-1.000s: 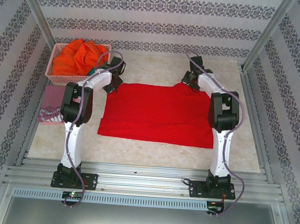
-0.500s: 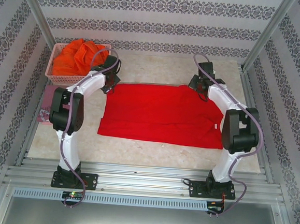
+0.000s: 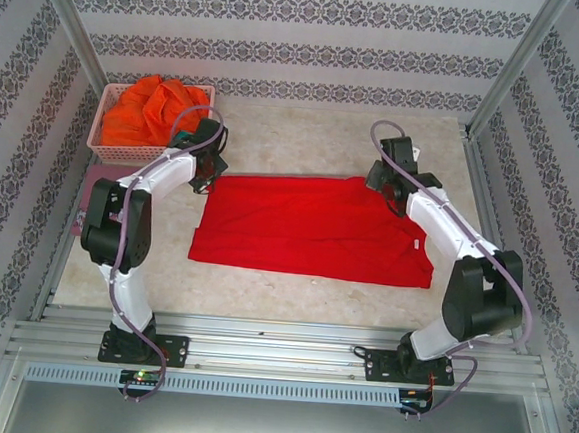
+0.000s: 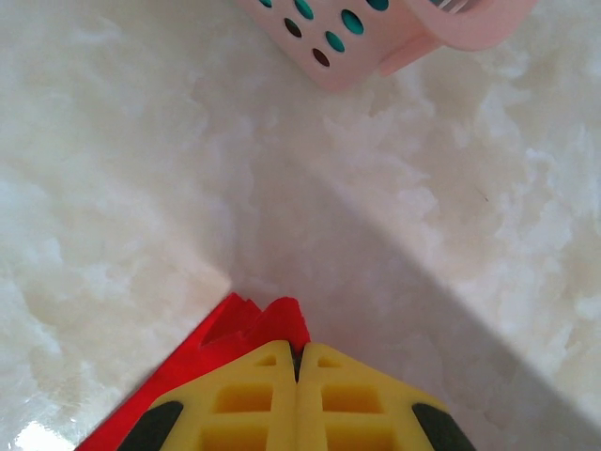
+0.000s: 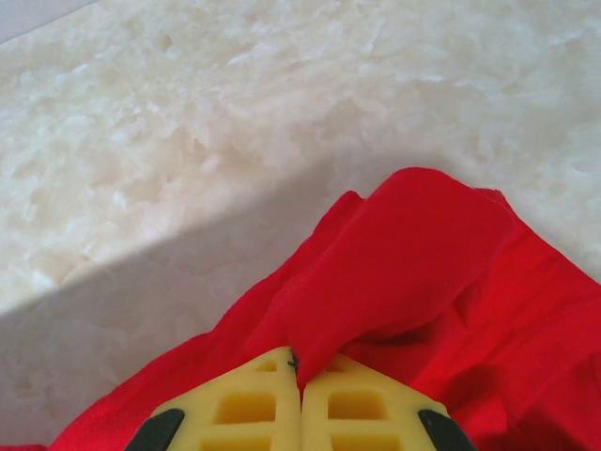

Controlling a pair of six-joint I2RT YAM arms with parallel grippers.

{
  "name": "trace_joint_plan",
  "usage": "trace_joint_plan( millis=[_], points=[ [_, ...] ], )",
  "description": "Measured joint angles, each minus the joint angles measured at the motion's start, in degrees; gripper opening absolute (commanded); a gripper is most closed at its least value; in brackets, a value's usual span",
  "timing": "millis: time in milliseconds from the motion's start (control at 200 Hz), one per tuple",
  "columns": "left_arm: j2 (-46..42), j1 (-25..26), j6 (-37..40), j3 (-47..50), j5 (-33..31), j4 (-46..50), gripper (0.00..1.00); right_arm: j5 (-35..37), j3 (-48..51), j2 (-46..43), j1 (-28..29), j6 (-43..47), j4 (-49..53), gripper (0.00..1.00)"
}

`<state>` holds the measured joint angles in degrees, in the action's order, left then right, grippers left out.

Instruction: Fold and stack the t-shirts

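The table [image 3: 294, 287] has a pale marbled top. The red t-shirt [image 3: 309, 228] is spread across its middle, its far edge lifted off the table by both grippers, long side running left to right, between the two arms.

At the far left corner stands a pink lattice basket [image 3: 105, 144], heaped above its rim with orange t-shirts [image 3: 143, 105]. In the left wrist view a corner of the basket [image 4: 441, 38] shows near the top, and teal cloth [image 4: 352, 21] shows through its holes. Just near of the basket, at the table's left edge, lies a dusty maroon t-shirt [image 3: 99, 174], partly hidden by the left arm.

The left arm rises from its base at the near left, its elbow pushed out to the left, and its forearm reaches far and right to the red t-shirt's far left corner. The left gripper [image 3: 208, 176] sits there. In its wrist view the yellow fingers [image 4: 254, 395] are pressed together with a tip of red cloth pinched between them.

The right arm bends the other way, elbow out to the right, forearm running far and left to the shirt's far edge on the right side. The right gripper [image 3: 383, 180] is clamped on a raised fold of the red cloth, which bulges up just beyond its closed yellow fingers [image 5: 357, 404].
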<state>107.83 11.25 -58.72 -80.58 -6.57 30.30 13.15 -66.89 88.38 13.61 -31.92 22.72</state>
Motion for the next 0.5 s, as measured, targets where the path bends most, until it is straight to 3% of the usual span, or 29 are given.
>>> trace_joint_plan(
  millis=[500],
  points=[
    [-1.6, -0.1, 0.2, 0.3, 3.2, -1.3, 0.0, 3.1, 7.3, -8.3, 1.7, -1.1, 5.8, 0.0]
  ],
)
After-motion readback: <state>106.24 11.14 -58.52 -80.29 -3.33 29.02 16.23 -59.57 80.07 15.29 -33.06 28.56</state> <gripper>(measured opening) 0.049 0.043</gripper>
